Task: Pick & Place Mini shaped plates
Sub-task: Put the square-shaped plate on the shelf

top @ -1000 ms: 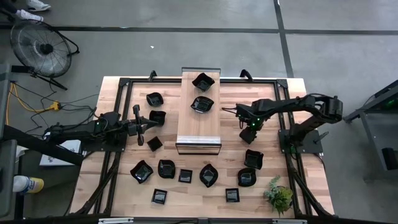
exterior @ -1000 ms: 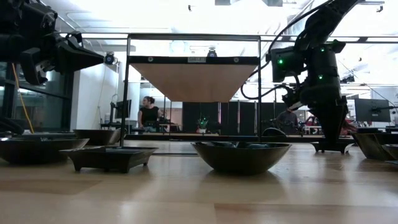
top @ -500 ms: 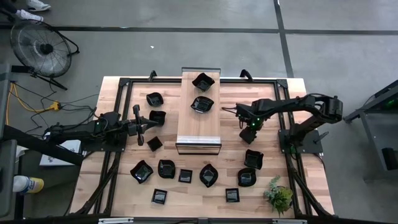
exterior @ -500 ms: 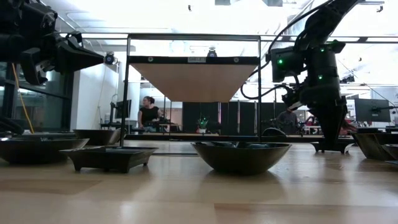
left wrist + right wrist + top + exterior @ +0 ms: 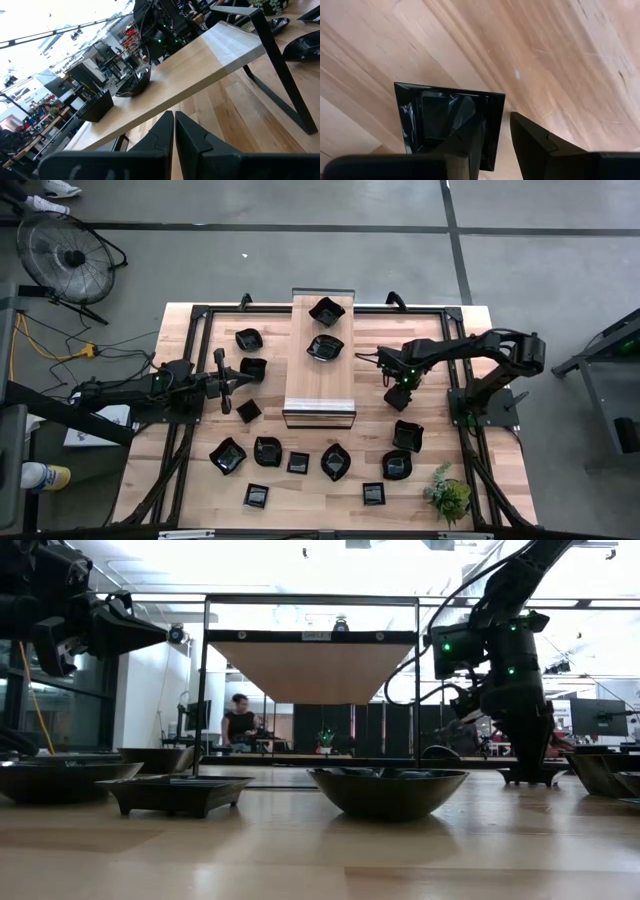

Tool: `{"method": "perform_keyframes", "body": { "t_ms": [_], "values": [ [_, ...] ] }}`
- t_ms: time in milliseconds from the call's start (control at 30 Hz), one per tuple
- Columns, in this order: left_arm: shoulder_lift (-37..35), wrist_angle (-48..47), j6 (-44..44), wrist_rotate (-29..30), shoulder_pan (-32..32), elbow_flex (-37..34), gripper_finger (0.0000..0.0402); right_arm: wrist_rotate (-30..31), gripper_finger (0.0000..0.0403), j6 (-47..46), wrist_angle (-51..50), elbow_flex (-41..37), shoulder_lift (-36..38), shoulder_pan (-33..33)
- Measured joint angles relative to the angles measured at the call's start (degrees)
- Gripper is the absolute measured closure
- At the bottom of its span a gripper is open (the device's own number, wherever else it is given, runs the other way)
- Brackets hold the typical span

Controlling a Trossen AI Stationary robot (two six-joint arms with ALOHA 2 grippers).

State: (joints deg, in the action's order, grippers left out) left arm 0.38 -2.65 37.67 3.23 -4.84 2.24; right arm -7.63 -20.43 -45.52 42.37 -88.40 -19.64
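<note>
A square plate [image 5: 449, 122] is sitting pinched by one rim between the right fingers [image 5: 495, 135], still resting on the tabletop [image 5: 560, 60]. The right gripper [image 5: 398, 392] is hanging beside the shelf [image 5: 320, 380], where two plates [image 5: 325, 311] are already resting. The left gripper [image 5: 228, 380] is waiting near it, fingers closed and empty. Grasping looks underway; next, lifting over the shelf and releasing level.
</note>
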Motion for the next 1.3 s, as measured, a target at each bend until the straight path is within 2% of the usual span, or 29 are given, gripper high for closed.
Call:
{"method": "perform_keyframes", "body": {
  "t_ms": [467, 800, 967, 1300],
  "values": [
    [-0.02, 0.01, 0.0, 0.0, 0.0, -0.01, 0.0389, -1.19, 0.0314, -0.11, -0.26, -0.04, 0.0, -0.02],
    [-0.01, 0.0, 0.0, 0.02, -0.01, -0.01, 0.0389, -2.19, 0.0376, -0.11, -0.33, -0.07, 0.08, -0.02],
    [0.0, 0.0, 0.0, 0.02, 0.0, 0.0, 0.0389, -2.23, 0.0398, -0.35, -0.5, -0.11, 2.14, -0.44],
    [-0.01, 0.01, 0.0, 0.01, -0.02, 0.0, 0.0389, -1.98, 0.0395, -3.18, -3.24, -0.17, 9.05, -0.66]
  ]
}}
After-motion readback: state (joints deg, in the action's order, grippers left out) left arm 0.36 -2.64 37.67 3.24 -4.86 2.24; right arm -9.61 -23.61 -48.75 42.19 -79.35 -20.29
